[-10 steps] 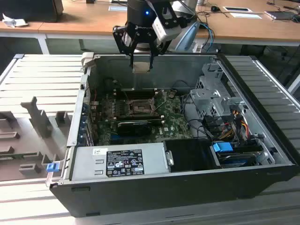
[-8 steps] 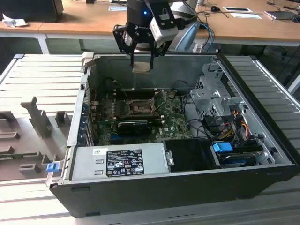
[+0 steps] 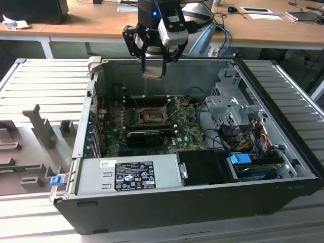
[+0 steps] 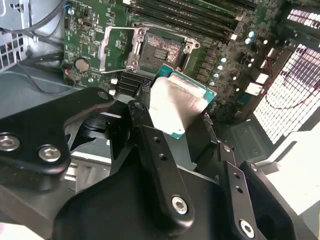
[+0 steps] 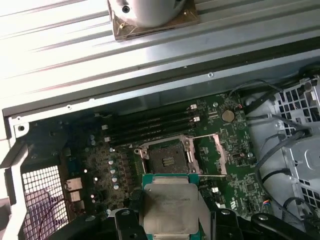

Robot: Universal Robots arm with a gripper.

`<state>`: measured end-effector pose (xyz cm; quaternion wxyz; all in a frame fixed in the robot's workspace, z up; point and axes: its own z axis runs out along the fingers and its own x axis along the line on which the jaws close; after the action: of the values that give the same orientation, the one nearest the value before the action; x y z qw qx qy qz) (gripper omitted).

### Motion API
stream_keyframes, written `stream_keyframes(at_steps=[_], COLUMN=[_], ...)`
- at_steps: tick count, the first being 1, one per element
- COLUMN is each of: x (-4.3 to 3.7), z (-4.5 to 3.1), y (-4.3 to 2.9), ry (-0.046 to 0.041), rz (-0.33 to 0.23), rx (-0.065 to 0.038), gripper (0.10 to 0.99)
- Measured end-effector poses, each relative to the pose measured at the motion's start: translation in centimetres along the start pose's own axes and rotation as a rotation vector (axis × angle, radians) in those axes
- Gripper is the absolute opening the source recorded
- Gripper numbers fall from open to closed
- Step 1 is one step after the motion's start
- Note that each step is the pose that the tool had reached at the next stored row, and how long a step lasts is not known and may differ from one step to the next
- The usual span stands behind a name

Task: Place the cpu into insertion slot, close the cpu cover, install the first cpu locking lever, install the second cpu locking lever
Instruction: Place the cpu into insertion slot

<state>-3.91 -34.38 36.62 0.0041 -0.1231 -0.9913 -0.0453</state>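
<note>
My gripper (image 3: 154, 68) hangs above the back wall of the open computer case, shut on the cpu (image 3: 153, 74), a thin silver-faced square chip with a green edge. Both wrist views show the cpu (image 4: 175, 105) (image 5: 172, 205) held flat between the black fingers (image 4: 150, 135). Below it, the insertion slot (image 3: 150, 116) (image 4: 161, 49) (image 5: 165, 159) sits bare on the green motherboard (image 3: 185, 134). The cpu cover (image 4: 116, 47) (image 5: 210, 154) is swung open beside the slot. The chip is well above the slot and apart from it.
Just in front of the slot lies a long black finned card (image 3: 147, 135). A grey power supply (image 3: 134, 174) fills the case front, and a metal drive cage (image 3: 228, 104) with cables stands on the exterior view's right. Memory slots (image 5: 150, 127) run behind the socket. A grey moulded tray (image 3: 30, 147) lies outside the case.
</note>
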Motion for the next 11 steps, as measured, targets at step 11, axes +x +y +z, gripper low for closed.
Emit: stream_keyframes(at_steps=[11], x=[0.0], z=[0.38], y=[-0.04], ry=[-0.0038], rz=[0.042], rx=[-0.001], gripper=[0.529])
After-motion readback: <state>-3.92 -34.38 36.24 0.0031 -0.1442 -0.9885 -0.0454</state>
